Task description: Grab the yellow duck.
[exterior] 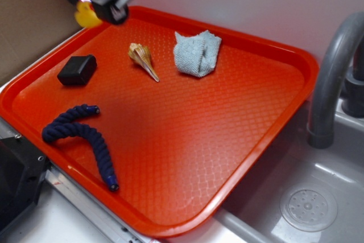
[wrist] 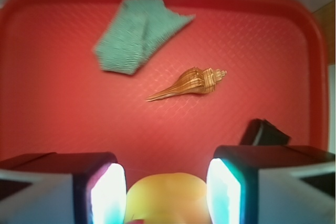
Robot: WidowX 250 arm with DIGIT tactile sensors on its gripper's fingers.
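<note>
Duck [exterior: 86, 15] hangs at the tray's [exterior: 296, 61] far left corner, lifted clear of the red surface and tucked under the gripper [exterior: 94, 1], whose fingers pinch it from either side. It sits directly between the pads, so the grab looks made; I judge only holding remains. Going left to right across the tray in the exterior view: a blue rope [exterior: 85, 140], a black block [exterior: 77, 70], a shell [exterior: 143, 59], and a grey cloth [exterior: 197, 53], all well apart from the duck. The wrist view shows what the exterior cannot: the yellow body [wrist: 167, 198] sits squarely between the two pads [wrist: 109, 195]. It hides most of the beak. The exterior alone shows the duck is off the tray.
</note>
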